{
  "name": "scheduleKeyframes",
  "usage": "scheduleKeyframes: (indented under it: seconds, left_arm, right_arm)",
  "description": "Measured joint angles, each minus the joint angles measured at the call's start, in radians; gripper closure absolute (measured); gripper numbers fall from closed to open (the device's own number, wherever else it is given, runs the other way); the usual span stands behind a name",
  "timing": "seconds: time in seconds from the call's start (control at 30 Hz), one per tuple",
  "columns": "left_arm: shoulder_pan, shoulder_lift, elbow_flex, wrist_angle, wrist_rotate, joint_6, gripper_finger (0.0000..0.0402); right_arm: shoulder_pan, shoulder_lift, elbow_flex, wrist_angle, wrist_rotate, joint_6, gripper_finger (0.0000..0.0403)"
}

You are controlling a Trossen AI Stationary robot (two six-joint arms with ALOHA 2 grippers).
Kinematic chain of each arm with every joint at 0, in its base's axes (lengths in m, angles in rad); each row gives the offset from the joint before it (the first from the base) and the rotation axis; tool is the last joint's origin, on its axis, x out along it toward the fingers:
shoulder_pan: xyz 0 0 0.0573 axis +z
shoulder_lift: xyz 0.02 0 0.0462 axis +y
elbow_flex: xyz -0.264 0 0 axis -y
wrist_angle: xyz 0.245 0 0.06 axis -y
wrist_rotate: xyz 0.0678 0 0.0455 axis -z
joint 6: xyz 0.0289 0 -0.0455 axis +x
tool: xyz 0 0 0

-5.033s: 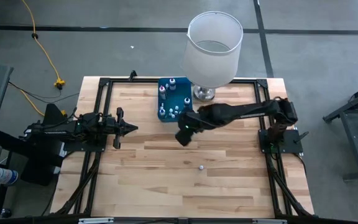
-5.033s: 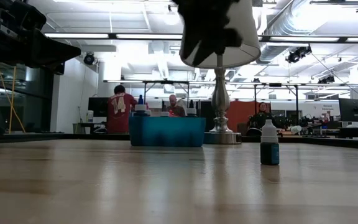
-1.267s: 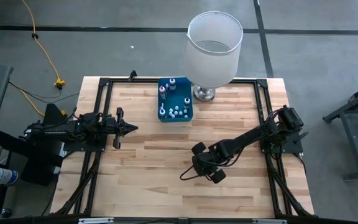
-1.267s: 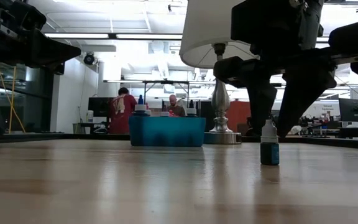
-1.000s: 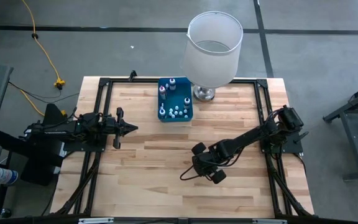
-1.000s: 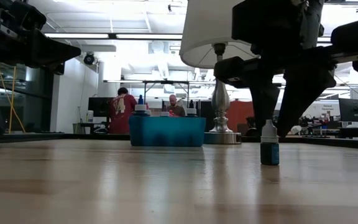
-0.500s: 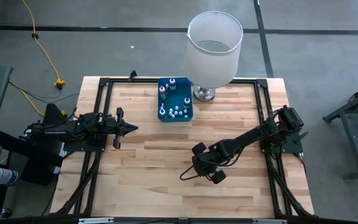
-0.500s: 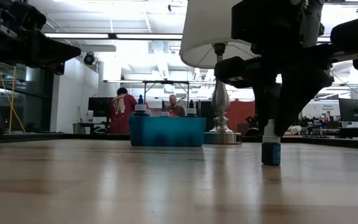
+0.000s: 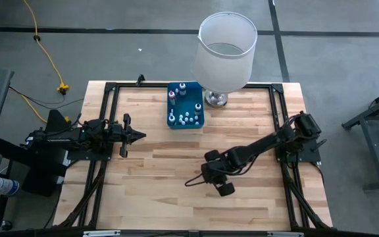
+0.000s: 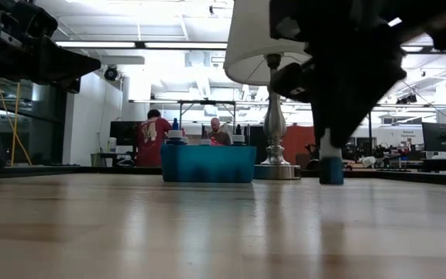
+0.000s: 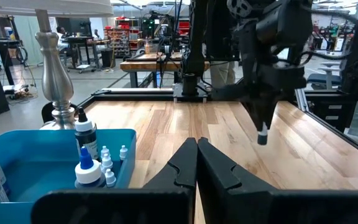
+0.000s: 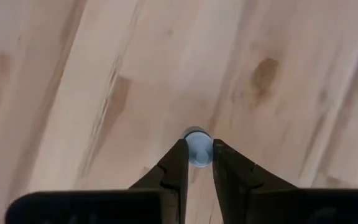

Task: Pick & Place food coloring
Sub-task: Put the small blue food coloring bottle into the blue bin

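Observation:
A thumb-sized food coloring bottle (image 10: 331,170), blue body and white cap, hangs just above the wooden table (image 9: 163,191), right of centre. My right gripper (image 10: 329,152) stands over it, pointing steeply down, shut on it. It hides the bottle in the high view, where that gripper (image 9: 213,180) shows near the table's middle. Several more small bottles stand upright in a blue tray (image 9: 174,104) at the far middle. My left gripper (image 9: 141,135) waits level at the table's left, shut on nothing. My right gripper pinches the bottle's white cap (image 12: 197,149) between its two fingers (image 12: 174,163). The fingers come from above, pointing steeply down. The bottle hangs upright below them, its blue body (image 11: 263,138) clear of the table.
A tall lamp with a big white shade (image 9: 226,49) on a metal base (image 9: 216,99) stands right beside the tray. Black frame rails (image 9: 276,112) run along the table's edges. Bare wood lies between tray and right gripper. People sit in the room beyond (image 10: 152,133).
My right gripper has shut on the bottle's cap and rolled about its own axis. It has then risen slightly, and the bottle, which stood on the table, now hangs clear of it.

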Motion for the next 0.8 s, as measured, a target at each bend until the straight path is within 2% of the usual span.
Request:
scheduleKeyframes:
  seconds: [0.3, 0.63, 0.8]
  left_arm:
    - [0.0, 0.0, 0.0, 0.0, 0.0, 0.0, 0.0401]
    - [0.0, 0.0, 0.0, 0.0, 0.0, 0.0, 0.0401]
    - [0.0, 0.0, 0.0, 0.0, 0.0, 0.0, 0.0401]
  right_arm:
    - [-0.038, 0.0, 0.171, -0.179, -0.001, 0.231, 0.0351]
    - [-0.085, 0.0, 0.356, -0.358, -0.029, 0.374, 0.0353]
    - [-0.122, 0.0, 0.413, -0.383, -0.054, 0.452, 0.0351]
